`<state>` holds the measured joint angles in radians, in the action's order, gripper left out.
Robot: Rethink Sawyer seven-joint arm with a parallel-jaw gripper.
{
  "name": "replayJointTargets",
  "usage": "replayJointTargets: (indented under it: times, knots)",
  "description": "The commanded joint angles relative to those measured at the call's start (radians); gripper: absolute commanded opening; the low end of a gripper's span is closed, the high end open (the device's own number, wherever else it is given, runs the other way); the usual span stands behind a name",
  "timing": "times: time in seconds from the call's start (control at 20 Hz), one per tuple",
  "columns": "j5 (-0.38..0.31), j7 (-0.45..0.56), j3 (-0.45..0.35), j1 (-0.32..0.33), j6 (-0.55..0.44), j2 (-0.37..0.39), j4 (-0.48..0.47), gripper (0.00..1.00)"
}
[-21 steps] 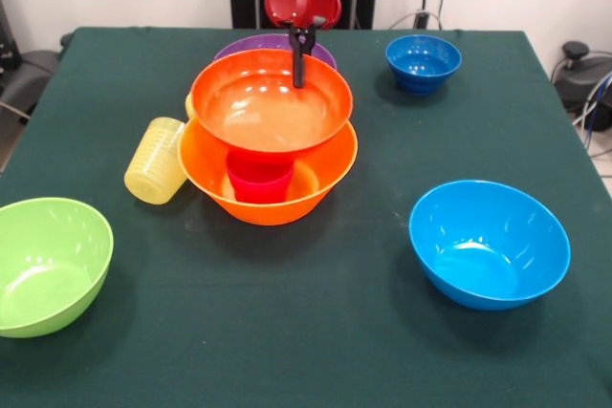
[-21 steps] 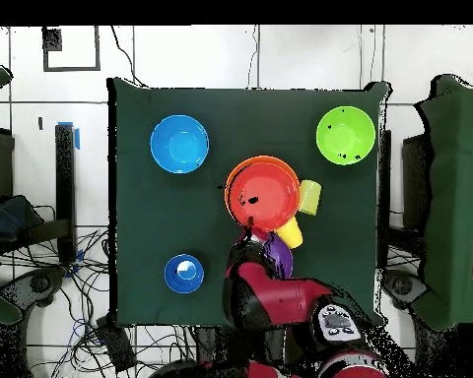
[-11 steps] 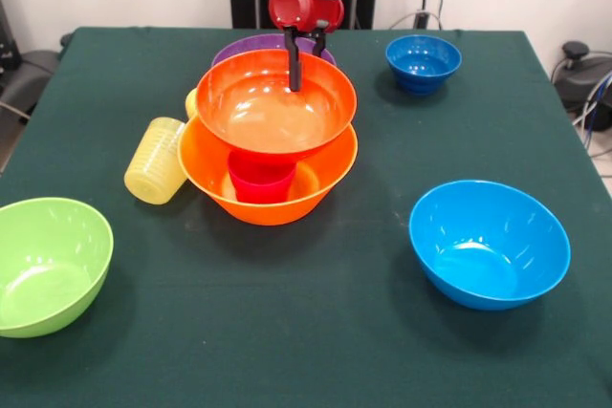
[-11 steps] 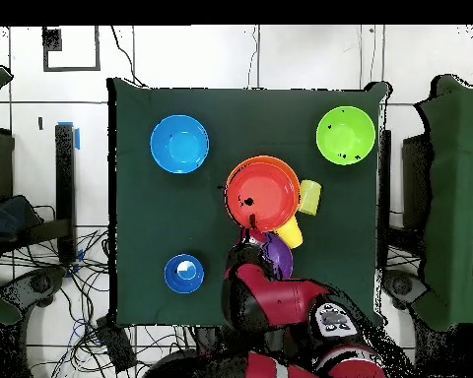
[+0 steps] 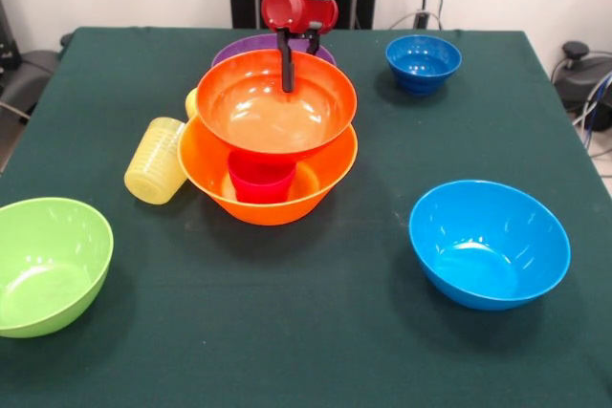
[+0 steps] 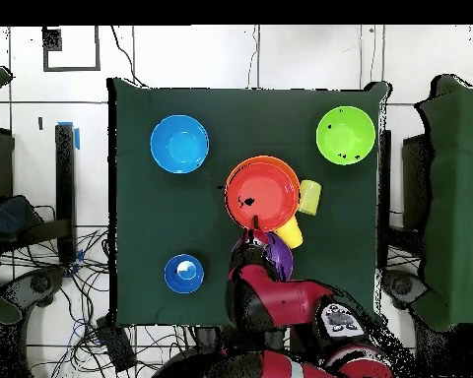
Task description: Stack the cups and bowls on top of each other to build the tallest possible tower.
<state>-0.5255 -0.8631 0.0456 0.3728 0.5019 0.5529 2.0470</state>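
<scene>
- Currently the gripper [image 5: 286,74] hangs over the far rim of the red-orange bowl [image 5: 274,112], dark fingers pointing down; one finger shows inside the rim, and I cannot tell whether the jaws are spread or pinching that rim.
- Tower [image 5: 270,140]: the largest orange-yellow bowl [image 5: 330,174] sits on the green table cloth [image 5: 316,332] as the base. A red-pink cup [image 5: 259,179] stands upright inside it. The red-orange bowl rests on top of that cup, tilted slightly, its rim above the base bowl's rim.
- Purple bowl [image 5: 249,46] sits just behind the tower, mostly hidden by the red-orange bowl and the gripper.
- Ribbed pale yellow cup [image 5: 156,161] lies on its side, touching or nearly touching the base bowl's left wall in the front view.
- Orange-yellow cup [image 5: 191,102] only peeks out behind the tower on the left; the overhead view [image 6: 291,233] shows it between the tower and the purple bowl.
- Lime green bowl [image 5: 46,265] is upright at the near left corner, well apart from the tower.
- Light blue bowl [image 5: 489,243] is upright at the near right, also well apart.
- Small dark blue bowl [image 5: 423,62] is upright at the far right, near the table's far edge.
- Overhead: the arm [image 6: 280,300] reaches in from the bottom edge and covers part of the purple bowl.
</scene>
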Motion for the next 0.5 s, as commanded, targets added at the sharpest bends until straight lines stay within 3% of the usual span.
replayJointTargets:
  times: [0.05,0.5]
  knots:
    - [-0.042,-0.2,-0.086,-0.014,-0.04,-0.012,-0.074,1.0]
    - [-0.041,-0.2,-0.073,-0.033,-0.053,0.015,-0.073,1.0]
